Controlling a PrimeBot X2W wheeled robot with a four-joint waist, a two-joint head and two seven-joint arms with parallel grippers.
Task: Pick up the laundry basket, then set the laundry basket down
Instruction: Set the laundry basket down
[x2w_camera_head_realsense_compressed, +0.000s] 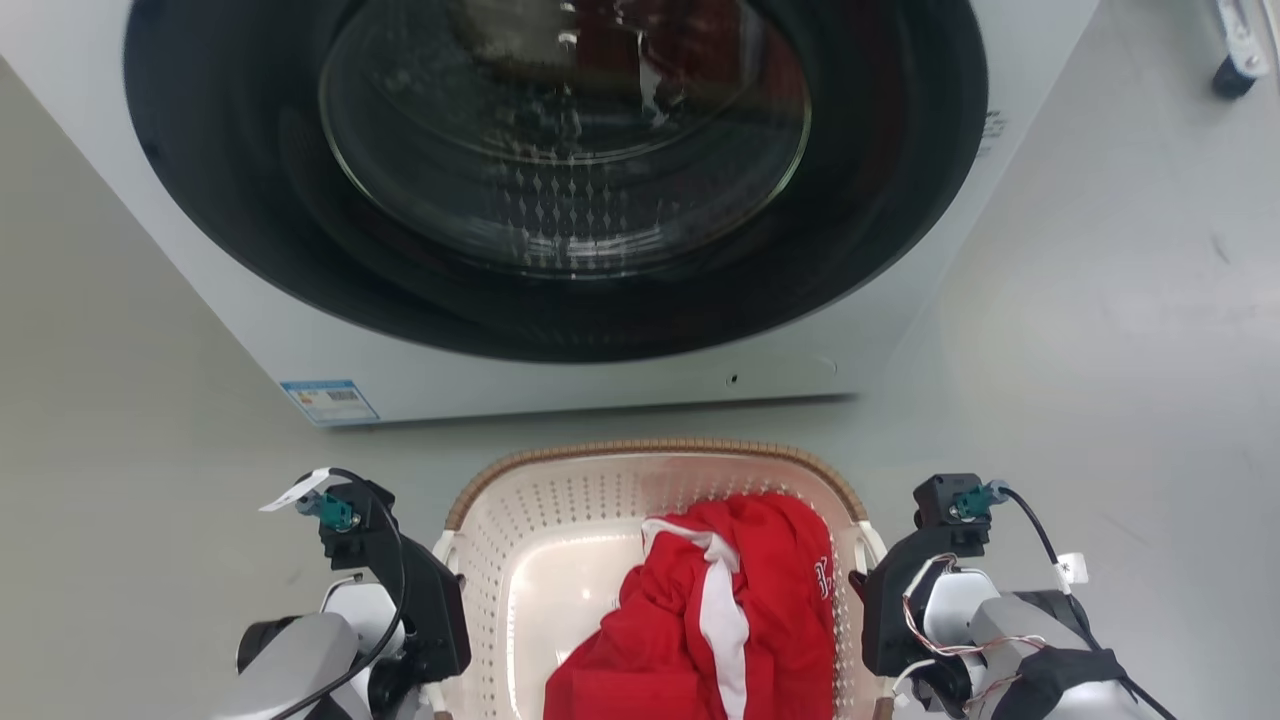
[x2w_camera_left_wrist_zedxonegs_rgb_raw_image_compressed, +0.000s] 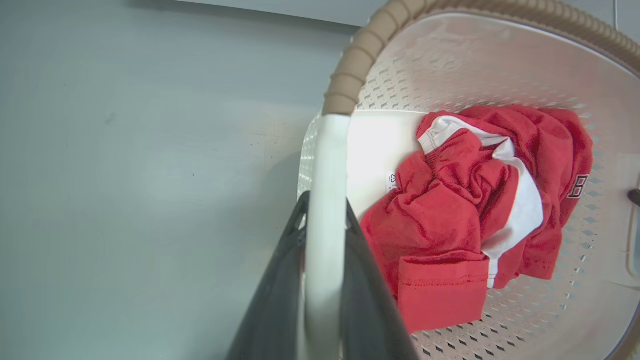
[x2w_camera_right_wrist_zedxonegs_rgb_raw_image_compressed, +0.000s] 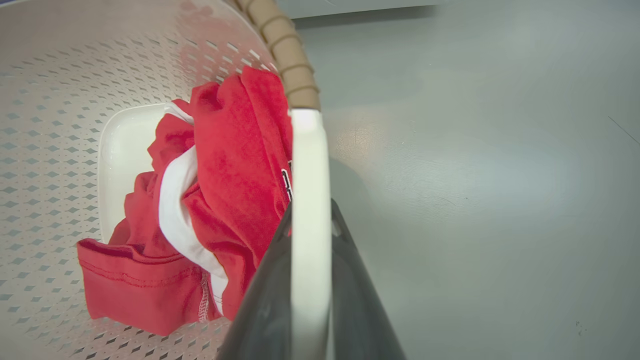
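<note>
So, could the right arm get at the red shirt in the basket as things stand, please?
Probably not: the right gripper is shut on the handle of the laundry basket and must let go first; the red shirt lies uncovered.

The fingers (x2w_camera_left_wrist_zedxonegs_rgb_raw_image_compressed: 280, 300) of the left gripper (x2w_camera_left_wrist_zedxonegs_rgb_raw_image_compressed: 325, 200) look like dark, smooth plastic with a faint sheen. The handle (x2w_camera_left_wrist_zedxonegs_rgb_raw_image_compressed: 327, 150) pinched between them is smooth white plastic, softly glossy, and the right gripper (x2w_camera_right_wrist_zedxonegs_rgb_raw_image_compressed: 310, 210) nips the same stuff. Beyond the fingertips the laundry basket (x2w_camera_head_realsense_compressed: 560, 500) is cream perforated plastic — its rim (x2w_camera_head_realsense_compressed: 650, 447) ribbed, matt tan, woven-looking. Between the hands lies a red garment (x2w_camera_head_realsense_compressed: 740, 600) of soft matt knit cloth with white trim. Outside them the floor (x2w_camera_head_realsense_compressed: 1100, 350) is smooth matt grey. Ahead, the washing machine (x2w_camera_head_realsense_compressed: 420, 385) is glossy white — its door (x2w_camera_head_realsense_compressed: 560, 130) is dark shiny glass.
</note>
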